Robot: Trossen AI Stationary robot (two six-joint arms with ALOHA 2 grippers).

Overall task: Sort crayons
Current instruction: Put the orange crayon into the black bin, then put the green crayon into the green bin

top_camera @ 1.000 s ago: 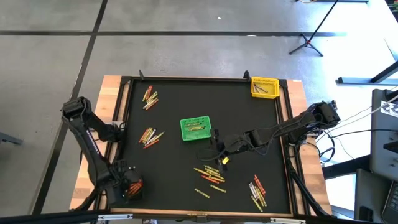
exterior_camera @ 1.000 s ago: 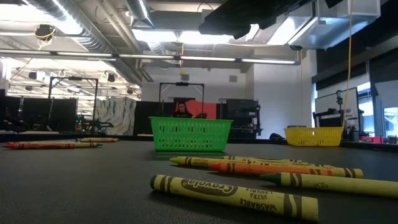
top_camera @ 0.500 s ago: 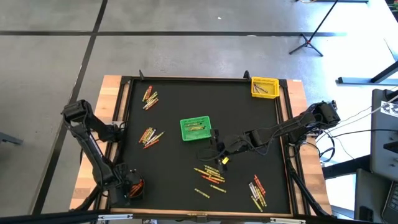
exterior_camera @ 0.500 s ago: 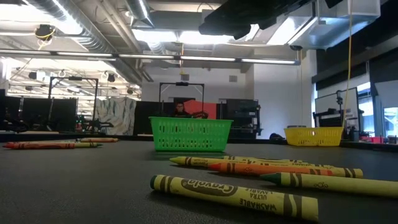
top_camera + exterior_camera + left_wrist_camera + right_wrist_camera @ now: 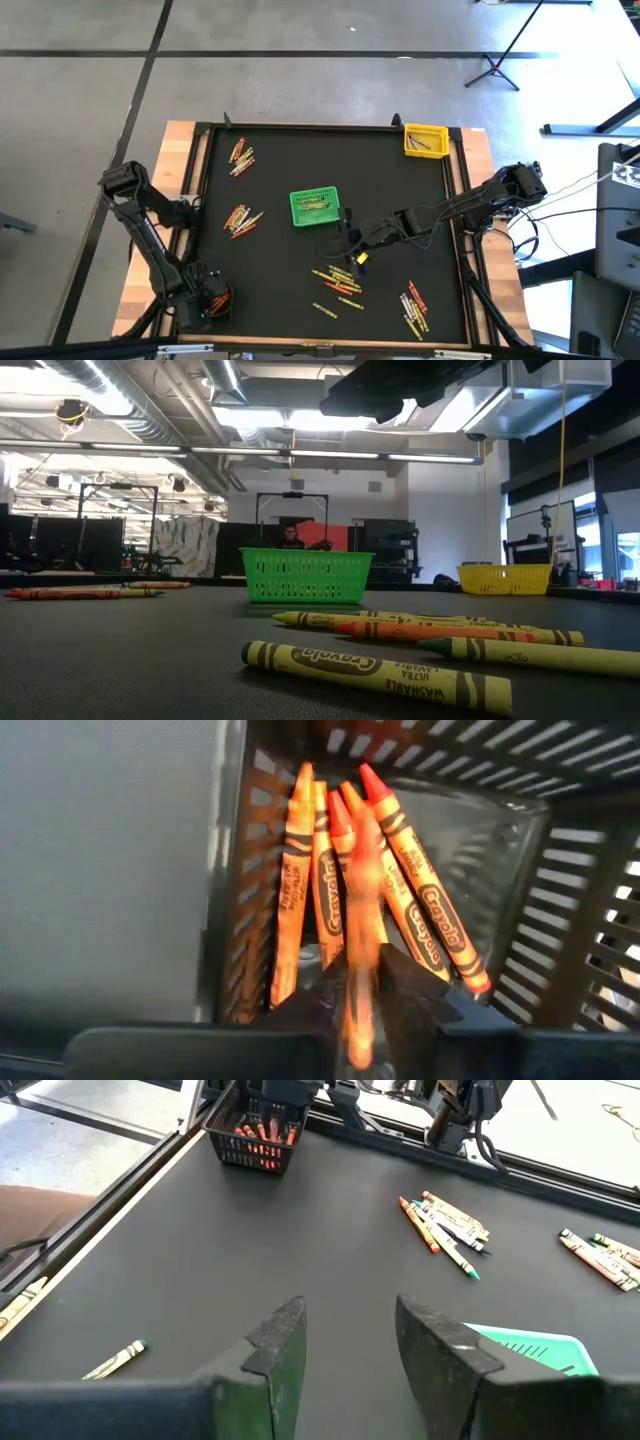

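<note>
My left gripper [image 5: 208,300] points down into a black mesh basket [image 5: 560,870] at the table's near left corner. Several orange and red crayons [image 5: 400,890] lie in this basket. A blurred orange crayon [image 5: 357,920] stands upright between the left fingers, which are slightly apart. My right gripper [image 5: 350,1340] hangs open above the middle of the table, beside the green basket [image 5: 313,207], with nothing between its fingers. Loose crayons lie on the black mat in clusters [image 5: 240,157], [image 5: 240,219], [image 5: 338,282], [image 5: 413,306]. My left gripper has the orange crayon's lower part [image 5: 356,1020] between its two fingers, which come from above and lie across it. The crayon is smeared along its length while the basket is sharp. Whether the fingers still touch it, I cannot tell.
A yellow basket [image 5: 425,140] with crayons stands at the far right corner. A raised frame [image 5: 300,127] rims the black mat. The low view shows crayons [image 5: 375,672] close to the lens and both baskets [image 5: 306,576] beyond. Bare mat lies between the clusters.
My left gripper has sunk a little toward the black basket and then kept still. My right arm has not moved.
</note>
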